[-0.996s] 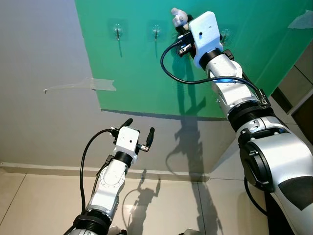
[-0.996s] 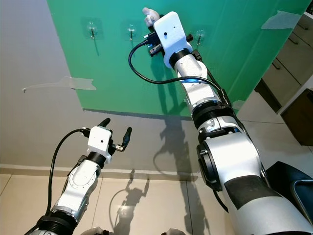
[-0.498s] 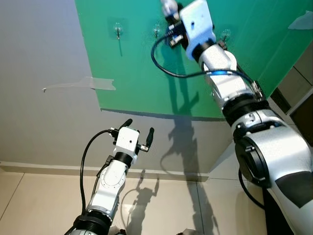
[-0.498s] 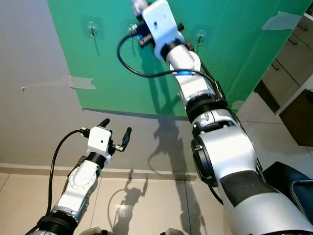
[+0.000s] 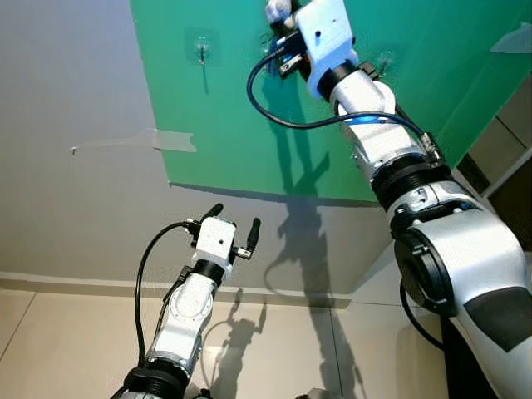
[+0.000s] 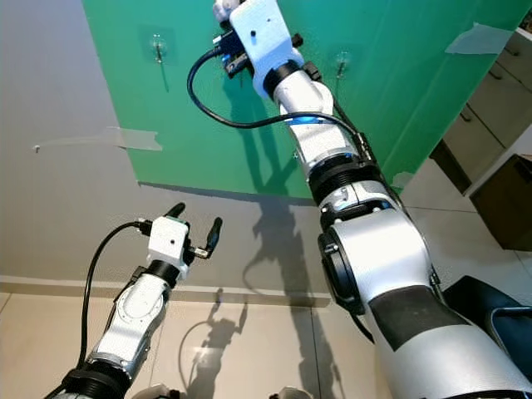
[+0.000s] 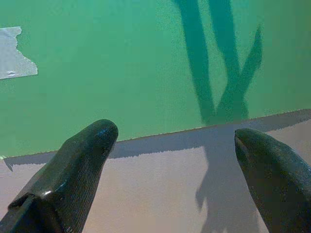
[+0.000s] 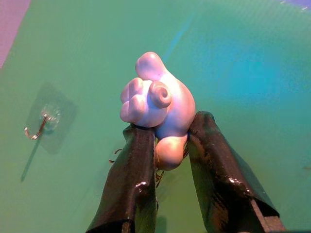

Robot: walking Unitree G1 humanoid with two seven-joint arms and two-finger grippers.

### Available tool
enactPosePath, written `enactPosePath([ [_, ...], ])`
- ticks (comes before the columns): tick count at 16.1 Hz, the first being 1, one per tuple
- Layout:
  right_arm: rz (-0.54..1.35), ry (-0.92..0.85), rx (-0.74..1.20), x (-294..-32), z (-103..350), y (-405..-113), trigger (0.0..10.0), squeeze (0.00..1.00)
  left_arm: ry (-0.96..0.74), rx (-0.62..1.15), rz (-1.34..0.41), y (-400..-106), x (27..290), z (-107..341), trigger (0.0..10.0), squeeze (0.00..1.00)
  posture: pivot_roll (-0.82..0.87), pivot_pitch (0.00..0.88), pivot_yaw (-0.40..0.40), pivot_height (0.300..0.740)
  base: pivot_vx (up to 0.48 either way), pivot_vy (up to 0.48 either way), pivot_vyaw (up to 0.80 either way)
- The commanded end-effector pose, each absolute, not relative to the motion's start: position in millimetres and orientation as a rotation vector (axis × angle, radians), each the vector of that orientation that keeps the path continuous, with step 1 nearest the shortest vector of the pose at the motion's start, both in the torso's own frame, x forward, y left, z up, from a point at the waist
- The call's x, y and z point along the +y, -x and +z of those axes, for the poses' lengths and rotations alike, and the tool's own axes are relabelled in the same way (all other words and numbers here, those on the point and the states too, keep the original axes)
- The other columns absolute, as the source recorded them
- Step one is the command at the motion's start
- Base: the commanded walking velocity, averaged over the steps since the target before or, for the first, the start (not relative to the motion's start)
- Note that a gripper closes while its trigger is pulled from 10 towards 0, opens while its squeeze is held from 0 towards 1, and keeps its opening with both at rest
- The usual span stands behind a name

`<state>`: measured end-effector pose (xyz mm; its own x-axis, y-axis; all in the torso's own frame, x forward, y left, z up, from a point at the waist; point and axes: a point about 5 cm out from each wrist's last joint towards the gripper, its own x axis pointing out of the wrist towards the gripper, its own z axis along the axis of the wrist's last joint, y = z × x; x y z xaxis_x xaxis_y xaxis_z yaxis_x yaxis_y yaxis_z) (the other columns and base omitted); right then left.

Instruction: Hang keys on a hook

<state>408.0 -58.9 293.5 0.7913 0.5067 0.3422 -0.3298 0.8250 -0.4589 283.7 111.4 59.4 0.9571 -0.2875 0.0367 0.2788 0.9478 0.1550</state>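
Step in hand: bringing the keys up to a hook, not hung yet.

Held high at 12 o'clock in the head views, right up against the green sheet (image 5: pixel 233 125) on the wall (image 5: pixel 66 208). Right gripper (image 8: pixel 170 126) pinching the key charm (image 8: pixel 158 104), a little pale toy shape, with both black fingers (image 8: pixel 133 170) pressed on its sides. Real keys and ring mostly hidden under the fingers, so hard to tell how they hang.

One hook (image 5: pixel 200 51) off at 9 o'clock from the right gripper, well apart. Another hook (image 5: pixel 382 60) at 3 o'clock, just past the arm. A hook (image 8: pixel 41 124) also seen from the right wrist, off to the side of the charm, not touching it.

Left gripper (image 5: pixel 236 215) down low at 7 o'clock, fingers spread wide, holding nothing.

Charm's long way in line with the fingers. Bumpy top end poking out past the tips toward the green sheet, round bottom end tucked between the fingers.

Next, probably: lower the keys onto the middle hook, get the ring over the tip, then let go. Tricky part: small hook, hidden ring, so slow and careful.
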Motion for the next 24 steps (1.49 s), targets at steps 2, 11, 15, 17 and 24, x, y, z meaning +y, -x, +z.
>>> enactPosePath([
  [2,0.466,0.397,-0.499,-56.4,303.2,-407.6,0.0,0.0,-0.151,-0.074,-0.28,-282.4,111.1,61.7,10.0,0.0,-0.02,0.0,-0.109,0.723,0.0,0.0,0.0],
  [11,0.463,0.391,-0.429,-55.5,278.6,-408.0,0.0,0.0,-0.154,-0.071,-0.266,-278.5,113.9,60.4,10.0,0.0,-0.01,0.0,-0.116,0.723,0.0,0.0,0.0],
  [15,0.46,0.384,-0.406,-56.6,270.4,-407.9,0.0,0.0,-0.156,-0.065,-0.269,-275.0,113.6,58.7,10.0,0.0,-0.01,0.0,-0.114,0.723,0.0,0.0,0.0],
  [17,0.458,0.384,-0.399,-56.9,268.1,-407.9,0.0,0.0,-0.157,-0.064,-0.27,-274.2,113.1,58.6,10.0,0.0,-0.01,0.0,-0.114,0.723,0.0,0.0,0.0],
  [24,0.489,0.38,-0.492,-49.9,295.2,-405.7,0.0,0.0,-0.157,-0.067,-0.266,-276.3,113.6,60.8,10.0,0.0,-0.01,0.0,-0.119,0.723,0.0,0.0,0.0],
])
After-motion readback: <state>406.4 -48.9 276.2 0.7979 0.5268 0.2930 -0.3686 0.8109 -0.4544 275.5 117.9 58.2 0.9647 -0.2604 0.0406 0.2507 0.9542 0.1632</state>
